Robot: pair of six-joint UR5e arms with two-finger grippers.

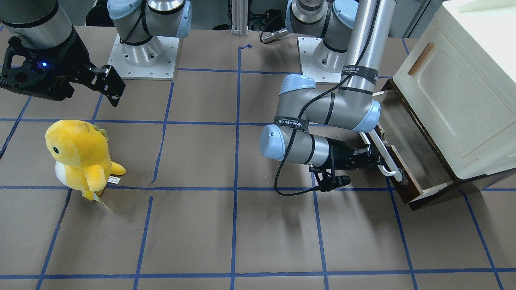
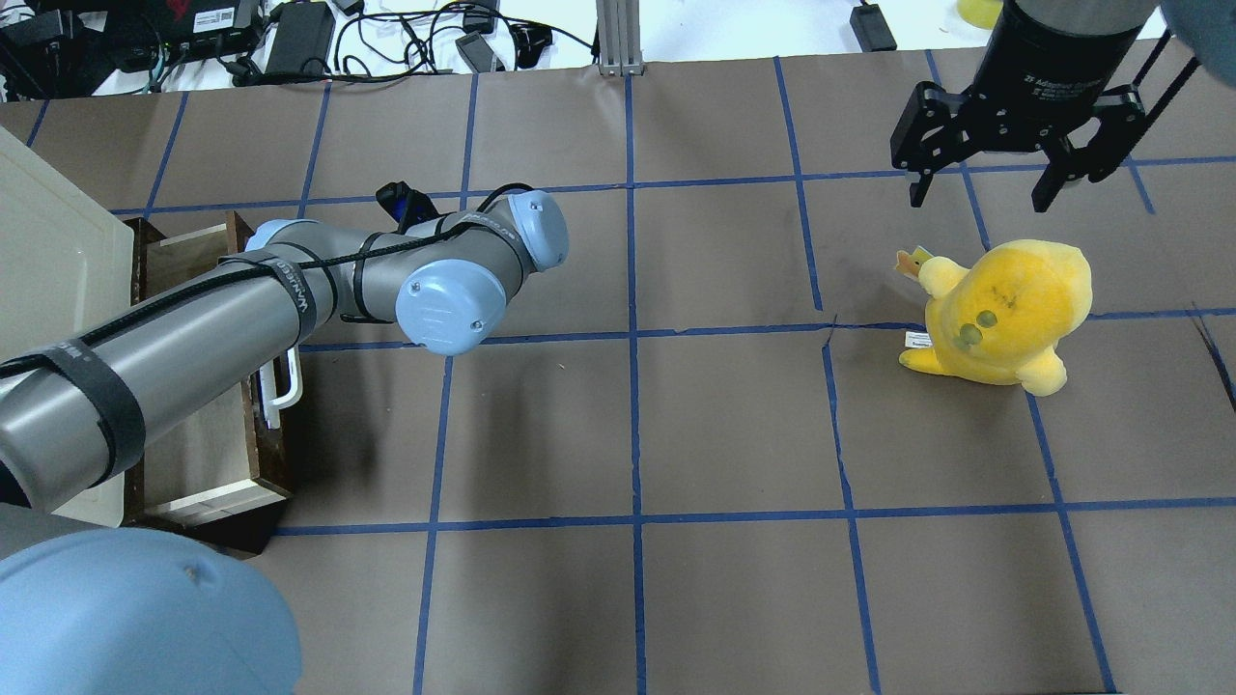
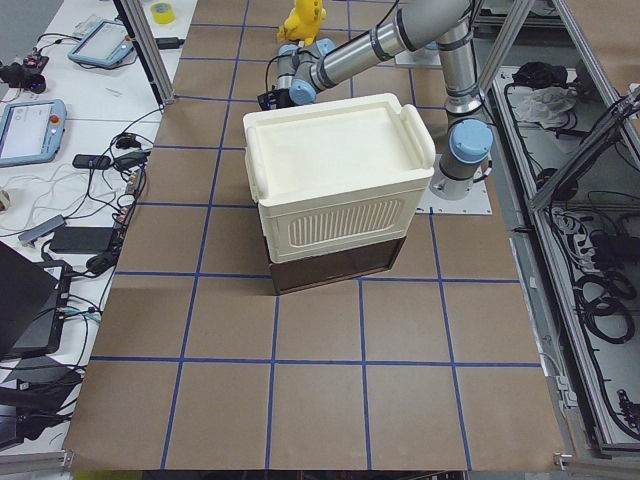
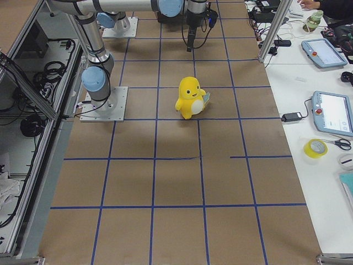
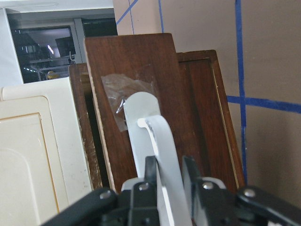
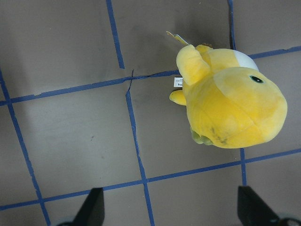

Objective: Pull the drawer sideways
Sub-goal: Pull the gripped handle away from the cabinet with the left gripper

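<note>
Brown-paper table [image 1: 201, 169], taped into a blue grid, nothing fancy. The drawer [image 1: 404, 177] is found right in front of the left gripper [image 1: 379, 160]. It's drawn partway out from under the cream cabinet [image 1: 455, 92], and a good bit of its inside is exposed. In the left wrist view the white handle [image 5: 160, 141] is between the fingers [image 5: 189, 170], but that gripper is opening around it. The bar's long axis is laid along the drawer front, crosswise to the line the gripper points along. So the pull would probably be made straight back along the gripper's own axis, away from the cabinet. How much travel is left can't be told. The right gripper [image 2: 977, 196] is spread wide and empty, well apart from the drawer, with a yellow plush [image 2: 1004, 304] seen beneath it, a little off to one side. The left arm is clearly the nearer one.
</note>
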